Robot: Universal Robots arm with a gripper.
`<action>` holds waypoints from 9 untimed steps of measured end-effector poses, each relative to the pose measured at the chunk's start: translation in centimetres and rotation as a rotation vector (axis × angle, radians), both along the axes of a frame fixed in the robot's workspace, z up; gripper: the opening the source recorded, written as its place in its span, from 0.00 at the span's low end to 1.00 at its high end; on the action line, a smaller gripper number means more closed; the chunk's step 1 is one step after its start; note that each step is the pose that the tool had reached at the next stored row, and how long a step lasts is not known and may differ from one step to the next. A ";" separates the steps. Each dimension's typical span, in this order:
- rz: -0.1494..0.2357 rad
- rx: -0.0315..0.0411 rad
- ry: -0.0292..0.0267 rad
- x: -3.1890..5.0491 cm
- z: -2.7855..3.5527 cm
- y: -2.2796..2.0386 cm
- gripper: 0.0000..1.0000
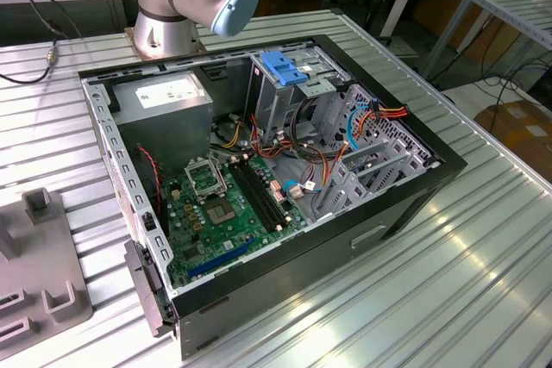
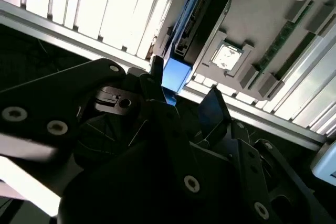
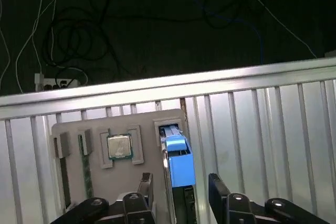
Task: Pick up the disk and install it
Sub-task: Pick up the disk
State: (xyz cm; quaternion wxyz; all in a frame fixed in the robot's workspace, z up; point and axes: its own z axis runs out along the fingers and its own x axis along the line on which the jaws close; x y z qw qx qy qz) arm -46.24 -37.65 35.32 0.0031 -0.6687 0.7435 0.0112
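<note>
Between spread, unclamped fingers [image 3: 218, 191]: disk [image 3: 178, 163], on edge in tray [image 3: 142, 121] slot, long axis running straight ahead along the gap, broad faces toward each finger.

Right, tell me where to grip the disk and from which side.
I'd grip the disk across its two flat faces, just below the blue-railed top edge, coming straight down from above. It stands on edge in a slot of the grey holder, so only those faces are free. The gripper hangs over it, jaws open either side.
</note>
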 end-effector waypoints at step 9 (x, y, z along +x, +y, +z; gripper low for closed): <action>0.040 0.0023 0.0000 -0.15 -1.68 -0.13 0.54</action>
